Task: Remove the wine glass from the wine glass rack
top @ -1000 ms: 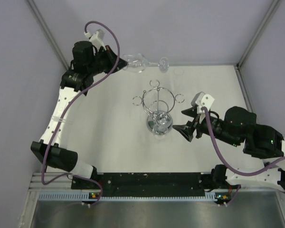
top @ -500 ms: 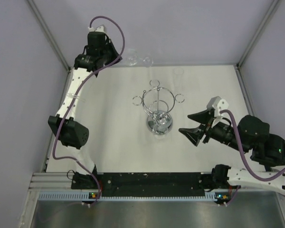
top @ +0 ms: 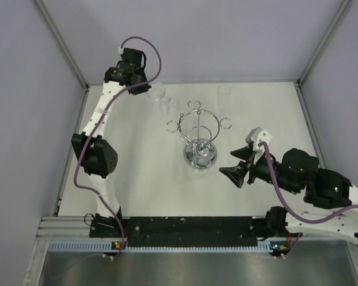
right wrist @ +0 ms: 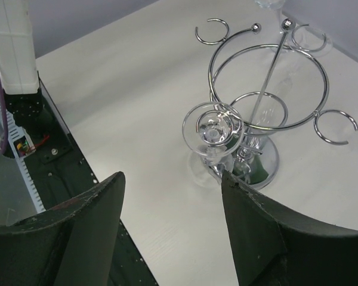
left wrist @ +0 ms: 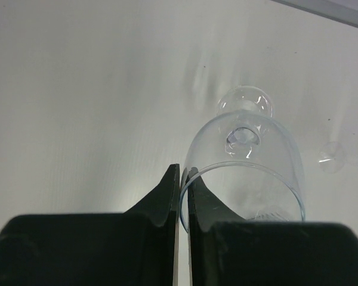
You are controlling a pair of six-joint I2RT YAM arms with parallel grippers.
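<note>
My left gripper (top: 145, 90) is at the table's far left back, shut on the rim of a clear wine glass (top: 159, 96). In the left wrist view the fingers (left wrist: 170, 196) pinch the rim, and the wine glass (left wrist: 244, 161) points away, foot (left wrist: 246, 105) farthest, low over the white table. The chrome wine glass rack (top: 200, 128) stands mid-table. Another wine glass (right wrist: 213, 131) hangs upside down from a near ring of the rack (right wrist: 268, 89). My right gripper (top: 225, 164) is open and empty just right of the rack's base; it also shows in the right wrist view (right wrist: 173, 179).
A third clear glass (top: 225, 92) is at the back of the table, right of the rack. Grey walls close in the back and sides. A black rail (top: 185, 226) runs along the near edge.
My left arm has moved down and turned, carrying the wine glass from the back wall to lower and left of the rack. My right gripper has shifted slightly and stays open.
</note>
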